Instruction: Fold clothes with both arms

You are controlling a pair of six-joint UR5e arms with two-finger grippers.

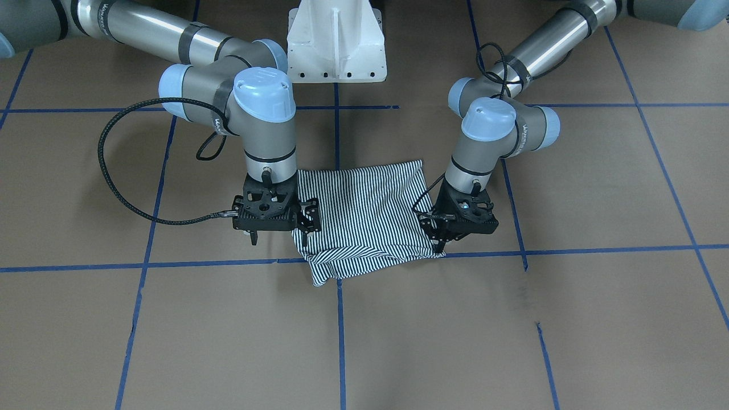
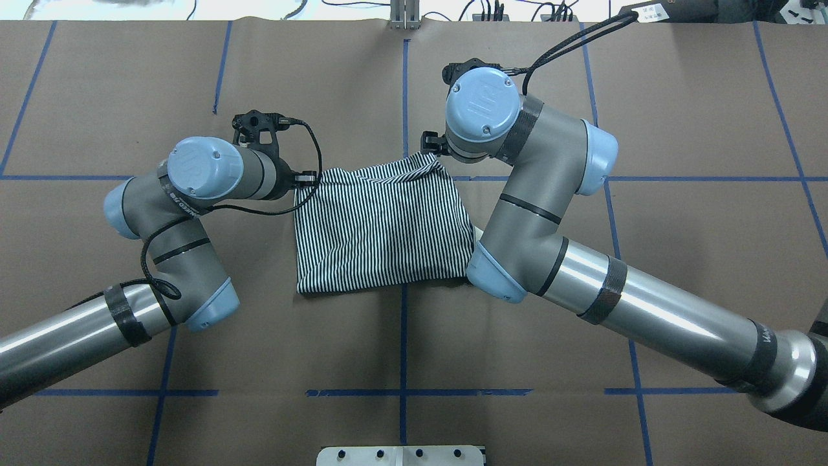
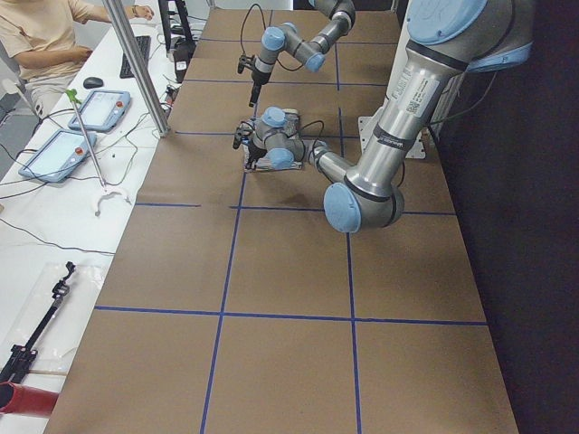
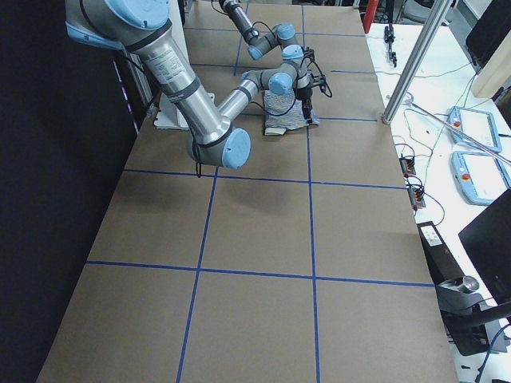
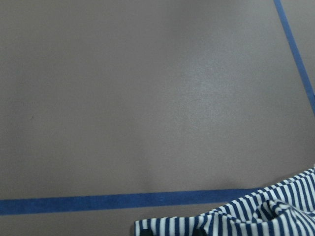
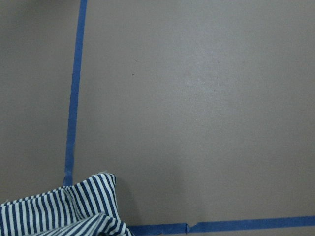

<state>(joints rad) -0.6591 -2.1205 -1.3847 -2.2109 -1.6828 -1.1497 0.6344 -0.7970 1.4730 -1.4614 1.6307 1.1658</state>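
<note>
Shirt (image 1: 364, 216), one, lies between left arm (image 1: 490, 136), right arm (image 1: 262, 114).

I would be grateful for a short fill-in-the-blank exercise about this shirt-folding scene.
1. The polo shirt is patterned with thin navy-and-white ____.
2. The brown table is marked into squares by ____ tape.
3. The left gripper and the right gripper both sit at the shirt's edge ____ from the white pedestal base.
Missing words: stripes; blue; farthest.
</note>
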